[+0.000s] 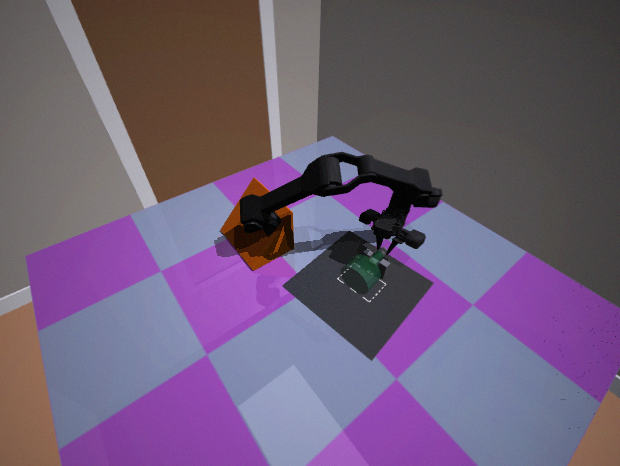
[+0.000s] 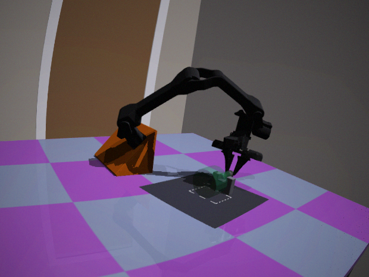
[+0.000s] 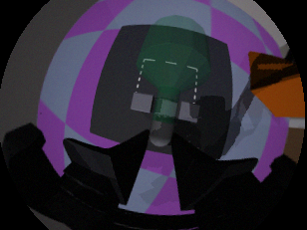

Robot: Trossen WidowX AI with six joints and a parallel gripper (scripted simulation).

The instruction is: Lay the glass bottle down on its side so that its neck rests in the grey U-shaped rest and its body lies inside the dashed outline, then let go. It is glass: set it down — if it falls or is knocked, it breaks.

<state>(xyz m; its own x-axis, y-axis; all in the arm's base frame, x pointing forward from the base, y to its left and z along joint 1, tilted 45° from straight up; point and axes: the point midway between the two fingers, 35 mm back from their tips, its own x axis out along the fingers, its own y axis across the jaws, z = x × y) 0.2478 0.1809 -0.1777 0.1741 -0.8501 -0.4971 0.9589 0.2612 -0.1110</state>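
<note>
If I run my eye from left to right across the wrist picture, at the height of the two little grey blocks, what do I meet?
Left grey block, green bottle's neck, right grey block, orange stand.

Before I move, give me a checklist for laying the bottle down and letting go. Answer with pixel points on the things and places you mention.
1. Tool [image 1: 383,252] [image 2: 231,174] [image 3: 160,134] gripping the bottle [image 1: 368,273] [image 2: 219,181] [image 3: 171,59] near its mouth: ok.
2. Bottle turned onto its side, not upright: ok.
3. Neck lined up between the rest's [image 1: 384,262] [image 2: 231,186] [image 3: 142,102] two uprights: ok.
4. Neck bearing on the rest: cannot tell.
5. Body touching down: cannot tell.
6. Bottle released: not ok, tool shut on it.
</note>
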